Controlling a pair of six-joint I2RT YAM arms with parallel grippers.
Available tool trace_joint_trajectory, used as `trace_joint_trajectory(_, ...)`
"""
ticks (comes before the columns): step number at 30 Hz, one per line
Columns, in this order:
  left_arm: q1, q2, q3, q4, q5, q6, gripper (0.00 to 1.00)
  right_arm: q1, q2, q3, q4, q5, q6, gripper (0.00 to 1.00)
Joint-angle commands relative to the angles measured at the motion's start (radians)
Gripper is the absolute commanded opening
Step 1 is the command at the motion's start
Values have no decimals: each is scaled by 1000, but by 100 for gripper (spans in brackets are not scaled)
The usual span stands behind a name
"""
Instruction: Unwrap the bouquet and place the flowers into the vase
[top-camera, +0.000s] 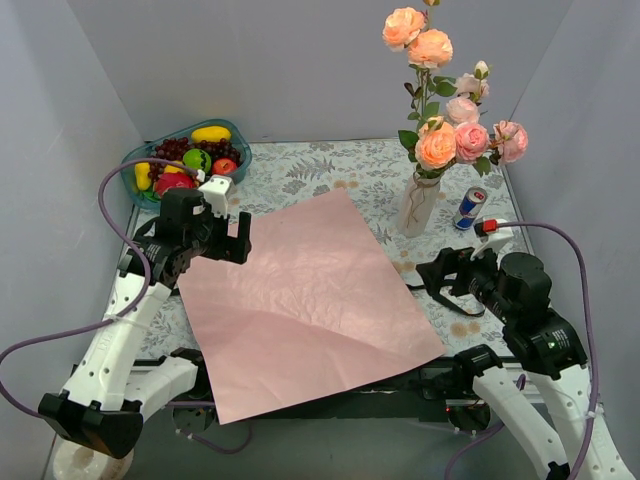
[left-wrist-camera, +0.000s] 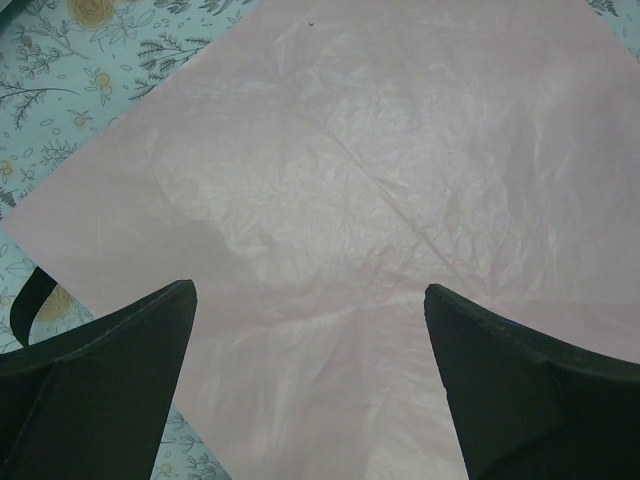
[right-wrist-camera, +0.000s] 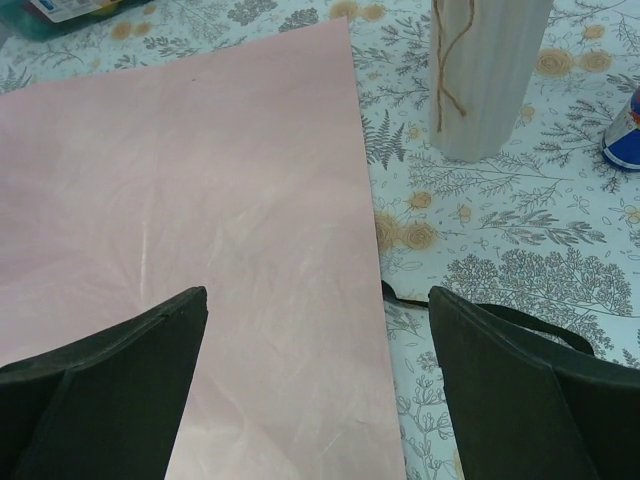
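Both sets of jaws are wide open with nothing in them. The left gripper (top-camera: 238, 238) hangs over the 10 o'clock edge of the wrapping paper (top-camera: 300, 300). The right gripper (top-camera: 432, 272) sits just off the sheet's 3 o'clock edge, with the thin black ribbon (right-wrist-camera: 530, 318) lying right by its finger.

The flowers (top-camera: 450, 130) are standing in the vase (top-camera: 420, 205) at about 2 o'clock on the worktop (top-camera: 330, 165), so I'd say the job is still to be done.

What worries me from here:
- The vase is slim and tall with a heavy spray of blooms leaning out the top. It looks tippy, so a careless swing of the right arm could knock it over.
- The drink can (top-camera: 470, 207) stands just at the vase's 3 o'clock and could get knocked too.
- The ribbon is limp and loopy, so it could snag a finger and get dragged along.
- The paper is thin, light and creased, and its 6 o'clock corner hangs off the near edge, so a nudge could slide it off.

Textures: the sheet is matte lilac-pink with fold lines. The vase is ribbed white ceramic with twine (right-wrist-camera: 450, 60) hanging down it. The roses look like soft fabric on wiry green stems. The cloth is a printed floral. A teal fruit bowl (top-camera: 244, 148) of glossy fruit sits at 10 o'clock.
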Motion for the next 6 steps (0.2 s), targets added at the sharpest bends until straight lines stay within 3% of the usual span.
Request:
trace_joint_trajectory(1, 2, -22, 45, -2, 7, -22, 98, -2, 20, 71, -4, 16, 1, 98)
trace_joint_trajectory(6, 2, -8, 57, 8, 16, -15, 98, -3, 69, 91, -11, 8, -31, 98)
